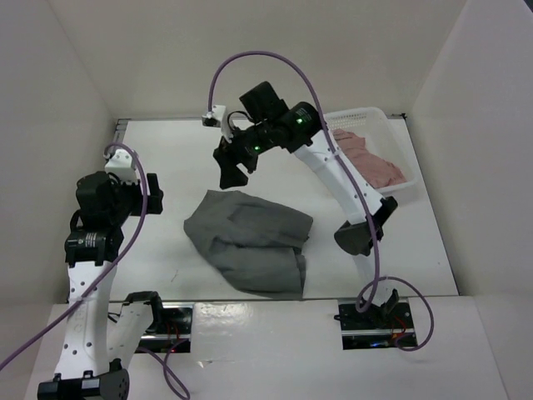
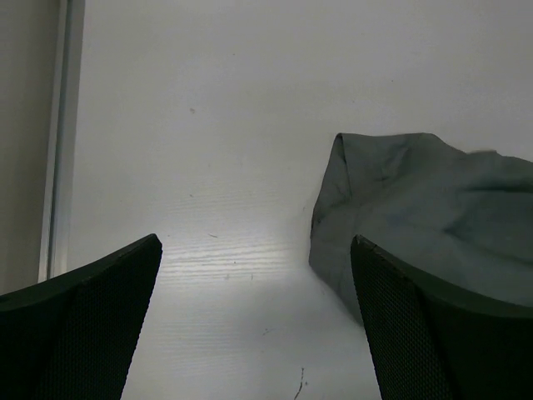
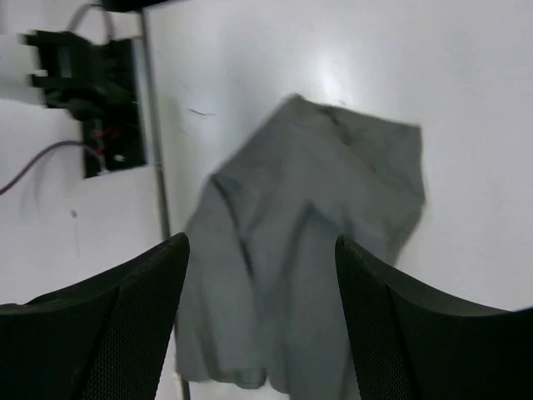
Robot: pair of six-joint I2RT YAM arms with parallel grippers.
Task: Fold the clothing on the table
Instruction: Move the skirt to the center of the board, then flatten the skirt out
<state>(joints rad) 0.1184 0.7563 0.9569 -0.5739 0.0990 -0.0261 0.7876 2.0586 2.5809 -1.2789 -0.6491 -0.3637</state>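
Down at the near side, the left gripper (image 2: pixel 256 243) hangs high over bare tabletop (image 1: pixel 166 150). Its jaws are spread wide with nothing between them, and the skirt's edge sits just off to its right.

Mid-table lies the clothing (image 1: pixel 250 240), the dark grey skirt, bunched into a rough doubled heap. One layer is lapped over another and the edges are nowhere near lined up.

Above its far side hovers the right gripper (image 1: pixel 236 171), jaws parted and empty, with the fabric lying free beneath them.

My read is that the fold is under way but far from tidy. To do this step well, the right arm wants one clean corner or hem of the top layer. It should pinch that layer alone, lift low and carry it across to meet the opposite edge. The left arm can take the matching corner so the cloth doesn't drag or twist.

In the far right corner, the white mesh basket (image 1: pixel 358 114) holds a pink garment (image 1: pixel 375 162), loosely heaped. That's one to leave alone.
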